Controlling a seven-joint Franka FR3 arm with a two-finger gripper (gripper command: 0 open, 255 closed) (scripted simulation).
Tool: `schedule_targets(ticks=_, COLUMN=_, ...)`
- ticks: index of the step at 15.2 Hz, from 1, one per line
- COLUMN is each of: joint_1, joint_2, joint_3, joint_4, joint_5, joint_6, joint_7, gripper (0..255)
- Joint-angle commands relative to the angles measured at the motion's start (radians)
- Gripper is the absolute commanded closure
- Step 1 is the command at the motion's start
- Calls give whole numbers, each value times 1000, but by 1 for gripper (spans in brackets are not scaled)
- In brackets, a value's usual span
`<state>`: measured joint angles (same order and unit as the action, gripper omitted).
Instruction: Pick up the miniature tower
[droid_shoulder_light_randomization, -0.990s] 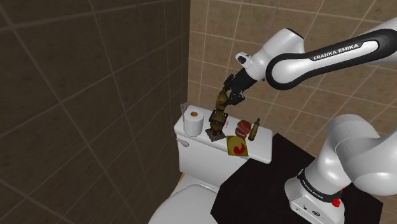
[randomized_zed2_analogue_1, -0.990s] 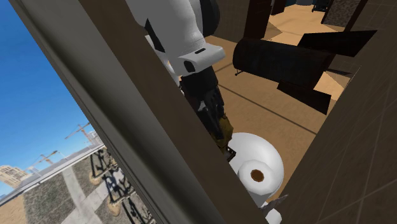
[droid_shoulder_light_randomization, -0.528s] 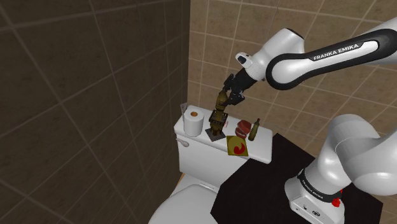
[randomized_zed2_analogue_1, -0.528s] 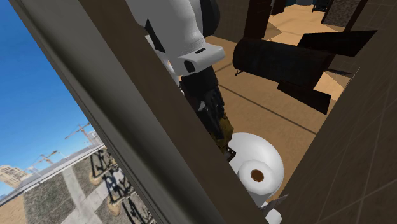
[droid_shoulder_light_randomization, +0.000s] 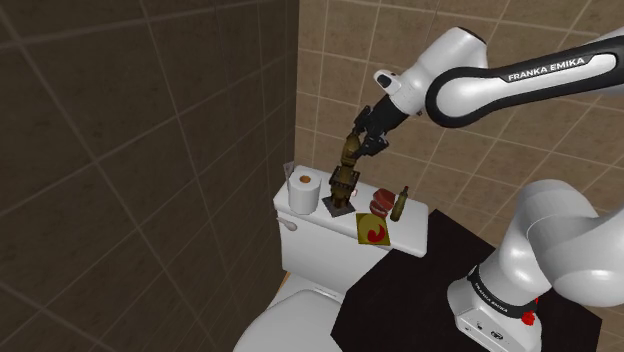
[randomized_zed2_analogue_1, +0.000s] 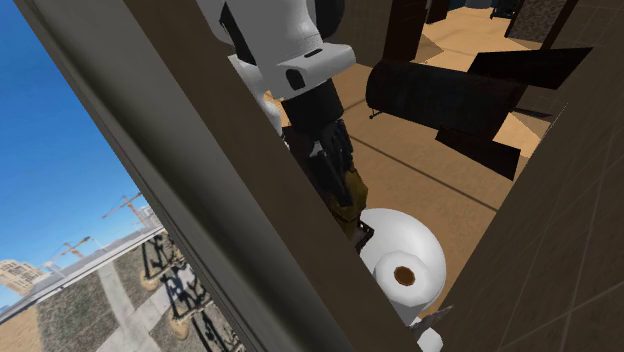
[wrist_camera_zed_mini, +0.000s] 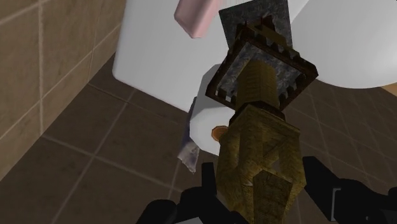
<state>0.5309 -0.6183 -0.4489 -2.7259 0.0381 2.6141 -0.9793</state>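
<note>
there was one olive-brown, stone-patterned miniature tower (droid_shoulder_light_randomization: 343, 186) on a dark square base, and it stood over the lid of the one white toilet tank (droid_shoulder_light_randomization: 318, 238), between a single white toilet paper roll (droid_shoulder_light_randomization: 303, 192) on the shoulder view's left and a single red round object (droid_shoulder_light_randomization: 381, 203) on its right. one small brown bottle (droid_shoulder_light_randomization: 402, 204) stood just beyond the red round object, and one yellow card with a red mark (droid_shoulder_light_randomization: 374, 231) lay on the tank lid at its front edge. the one white arm (droid_shoulder_light_randomization: 500, 85) reached over from the black stand (droid_shoulder_light_randomization: 420, 290) and brought its all-black gripper (droid_shoulder_light_randomization: 358, 146) to the tower's top. in the wrist view the two fingers (wrist_camera_zed_mini: 207, 182) were clenched on the tower's upper section, one on each side, with the tower pinched between them. the tower's long axis ran nearly upright, base down toward the lid and top up in the gripper, with the top leaning a little toward the shoulder view's right. whether the base touched the lid could not be told. along the gripper the tower ran away from the camera toward its square base, with the roll beside it and one pink block (wrist_camera_zed_mini: 196, 16) past the base. in the second exterior view the gripper hung just above the roll.
</note>
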Motion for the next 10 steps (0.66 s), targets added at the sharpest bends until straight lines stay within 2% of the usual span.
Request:
schedule_targets(ticks=1, joint_1=-6, joint_2=-14, joint_3=14, joint_4=19, joint_5=-5, joint_6=-32, joint_7=13, gripper=255)
schedule_targets(ticks=8, joint_1=-22, joint_2=-51, joint_3=46, joint_4=87, joint_5=-15, joint_6=-138, joint_7=44, gripper=255)
schedule_targets(ticks=10, joint_1=-22, joint_2=-52, joint_3=47, joint_4=89, joint_5=-16, joint_6=-140, joint_7=45, gripper=255)
